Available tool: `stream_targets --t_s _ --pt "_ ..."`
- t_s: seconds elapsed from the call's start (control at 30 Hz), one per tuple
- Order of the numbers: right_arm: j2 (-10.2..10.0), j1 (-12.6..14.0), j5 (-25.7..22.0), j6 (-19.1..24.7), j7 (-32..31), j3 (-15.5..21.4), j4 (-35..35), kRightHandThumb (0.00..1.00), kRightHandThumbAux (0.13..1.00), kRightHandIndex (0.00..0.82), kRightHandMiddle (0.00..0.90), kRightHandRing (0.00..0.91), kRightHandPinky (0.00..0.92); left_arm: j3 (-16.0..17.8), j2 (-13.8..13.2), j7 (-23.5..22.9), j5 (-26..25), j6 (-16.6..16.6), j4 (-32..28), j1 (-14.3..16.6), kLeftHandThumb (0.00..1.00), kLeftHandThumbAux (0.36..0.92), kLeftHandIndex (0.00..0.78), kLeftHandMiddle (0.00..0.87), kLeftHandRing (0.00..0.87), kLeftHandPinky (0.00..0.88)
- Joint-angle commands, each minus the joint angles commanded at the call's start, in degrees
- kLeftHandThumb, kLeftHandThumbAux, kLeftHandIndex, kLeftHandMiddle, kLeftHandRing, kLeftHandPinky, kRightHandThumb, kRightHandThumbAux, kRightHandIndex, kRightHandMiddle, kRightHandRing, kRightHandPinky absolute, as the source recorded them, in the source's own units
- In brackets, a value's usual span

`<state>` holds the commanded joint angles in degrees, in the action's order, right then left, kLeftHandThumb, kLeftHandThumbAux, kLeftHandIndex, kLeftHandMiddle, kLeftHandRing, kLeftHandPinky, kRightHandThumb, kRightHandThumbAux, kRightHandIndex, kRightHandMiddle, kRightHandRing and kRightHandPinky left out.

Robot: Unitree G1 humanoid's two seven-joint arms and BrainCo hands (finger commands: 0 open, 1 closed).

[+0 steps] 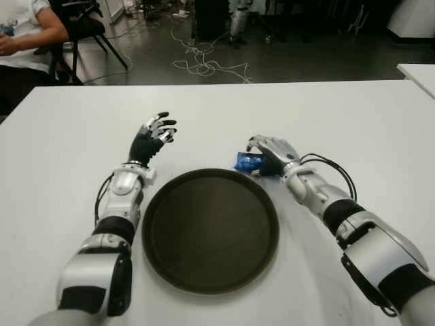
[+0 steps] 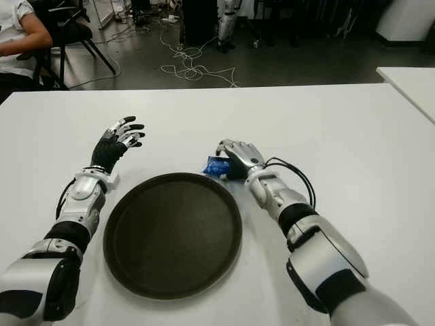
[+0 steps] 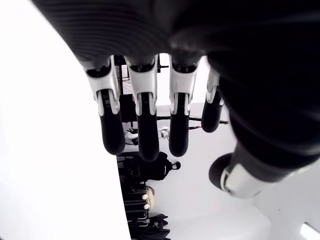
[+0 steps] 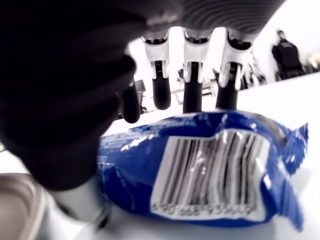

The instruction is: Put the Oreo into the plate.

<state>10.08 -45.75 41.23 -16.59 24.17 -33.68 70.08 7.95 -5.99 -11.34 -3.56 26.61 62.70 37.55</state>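
Note:
The Oreo (image 1: 247, 162) is a small blue packet lying on the white table (image 1: 340, 115), just past the far right rim of the round dark plate (image 1: 211, 231). My right hand (image 1: 270, 155) covers it from the right. In the right wrist view the packet (image 4: 200, 170) fills the space under the palm, barcode side showing, with the fingers (image 4: 190, 95) curled over its far edge and the thumb at its side. My left hand (image 1: 155, 132) is held up to the left of the plate, fingers (image 3: 145, 130) spread and holding nothing. Nothing lies in the plate.
A person (image 1: 27, 34) sits on a chair beyond the table's far left corner. Cables (image 1: 204, 64) lie on the dark floor behind the table. The corner of a second white table (image 1: 418, 71) shows at the right.

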Motion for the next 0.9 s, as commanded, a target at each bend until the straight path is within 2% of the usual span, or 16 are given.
stream_targets --t_s 0.2,0.37,0.53,0.9 --pt "-0.4 0.3 -0.8 0.5 2.8 1.0 -0.2 0.265 0.816 0.629 0.774 0.774 0.761 0.0 -0.1 -0.3 0.0 0.1 -0.3 -0.3 0.059 0.678 0.187 0.270 0.262 0.285" --pt "-0.2 0.1 -0.5 0.9 3.0 0.9 -0.2 0.255 0.830 0.630 0.780 0.782 0.768 -0.3 -0.2 0.0 0.4 0.1 -0.6 -0.5 0.053 0.675 0.187 0.268 0.259 0.280" --pt "0.0 0.0 -0.1 1.3 2.9 0.5 -0.2 0.214 0.843 0.609 0.769 0.771 0.754 -0.5 -0.3 0.3 0.7 0.1 -0.8 -0.7 0.048 0.675 0.187 0.266 0.258 0.286" --pt "0.4 0.0 -0.7 0.5 2.1 0.7 -0.6 0.120 0.863 0.618 0.765 0.774 0.765 -0.3 0.0 0.3 0.4 -0.6 -1.3 -0.8 0.057 0.669 0.189 0.274 0.268 0.293"
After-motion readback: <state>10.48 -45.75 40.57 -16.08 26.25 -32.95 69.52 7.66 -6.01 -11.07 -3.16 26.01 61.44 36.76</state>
